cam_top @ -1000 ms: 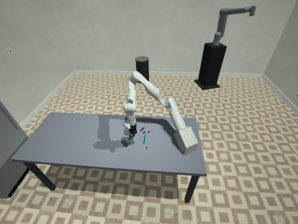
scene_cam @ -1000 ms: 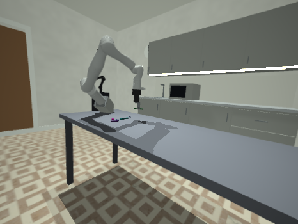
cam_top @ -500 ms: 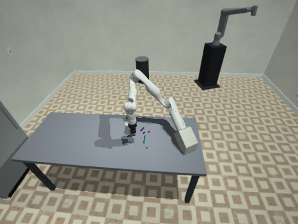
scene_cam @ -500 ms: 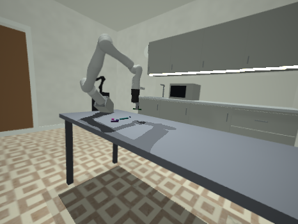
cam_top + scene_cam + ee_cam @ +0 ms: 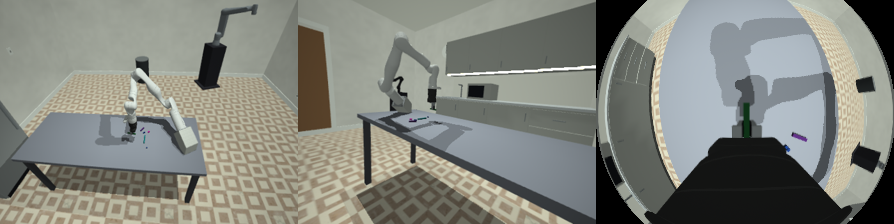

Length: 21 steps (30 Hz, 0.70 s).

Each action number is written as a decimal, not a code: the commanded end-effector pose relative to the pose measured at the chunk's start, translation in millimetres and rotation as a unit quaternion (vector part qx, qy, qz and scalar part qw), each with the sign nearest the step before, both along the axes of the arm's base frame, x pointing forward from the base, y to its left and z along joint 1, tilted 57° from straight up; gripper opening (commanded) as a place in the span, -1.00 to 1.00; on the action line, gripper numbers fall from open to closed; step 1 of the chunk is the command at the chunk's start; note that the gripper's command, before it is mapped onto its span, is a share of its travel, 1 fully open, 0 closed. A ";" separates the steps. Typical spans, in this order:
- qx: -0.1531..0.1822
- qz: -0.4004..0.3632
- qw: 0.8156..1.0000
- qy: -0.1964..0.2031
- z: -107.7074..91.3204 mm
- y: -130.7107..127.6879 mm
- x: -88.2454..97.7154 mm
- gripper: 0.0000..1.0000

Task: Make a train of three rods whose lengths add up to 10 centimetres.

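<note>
My gripper [image 5: 131, 129] is shut on a green rod [image 5: 132, 132] and holds it level, a little above the grey table. In the wrist view the green rod [image 5: 746, 115] sticks out between the fingers, over its own shadow. To the right of the gripper lie a purple rod [image 5: 142, 129], a small blue rod [image 5: 144, 132] and a magenta rod [image 5: 148, 131]. A turquoise rod [image 5: 144, 138] lies below them, and a second small blue rod [image 5: 146, 148] lies nearer the front. The wrist view shows the purple rod [image 5: 800, 137] and a blue rod [image 5: 786, 148]. In the exterior view the gripper [image 5: 432, 107] hangs above the table.
The arm's white base [image 5: 186, 139] stands on the table's right side. A black pedestal with a second grey arm [image 5: 211, 65] stands on the floor at the back. A grey cabinet [image 5: 6, 141] is at the table's left end.
</note>
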<state>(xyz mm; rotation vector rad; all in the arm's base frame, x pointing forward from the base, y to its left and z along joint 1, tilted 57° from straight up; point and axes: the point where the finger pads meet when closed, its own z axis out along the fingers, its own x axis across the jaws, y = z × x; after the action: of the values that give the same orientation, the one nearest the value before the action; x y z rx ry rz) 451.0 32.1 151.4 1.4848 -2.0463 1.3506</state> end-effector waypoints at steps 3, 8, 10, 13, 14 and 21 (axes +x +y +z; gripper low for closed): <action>0.016 -0.024 0.999 -0.046 5.8 0.1 -2.9 -0.52; 0.038 -0.063 0.992 -0.105 10.9 -4.8 -6.9 -0.52; 0.049 -0.082 0.986 -0.134 13.3 -7.2 -9.0 -0.52; 0.064 -0.111 0.976 -0.177 16.6 -10.7 -12.4 -0.52; 0.069 -0.120 0.972 -0.192 17.7 -11.9 -13.5 -0.52; 0.095 -0.166 0.946 -0.261 22.4 -17.4 -19.6 -0.52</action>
<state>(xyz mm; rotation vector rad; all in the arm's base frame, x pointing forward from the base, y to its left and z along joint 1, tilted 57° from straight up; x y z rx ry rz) 431.7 11.2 173.0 0.8202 -2.6577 1.5469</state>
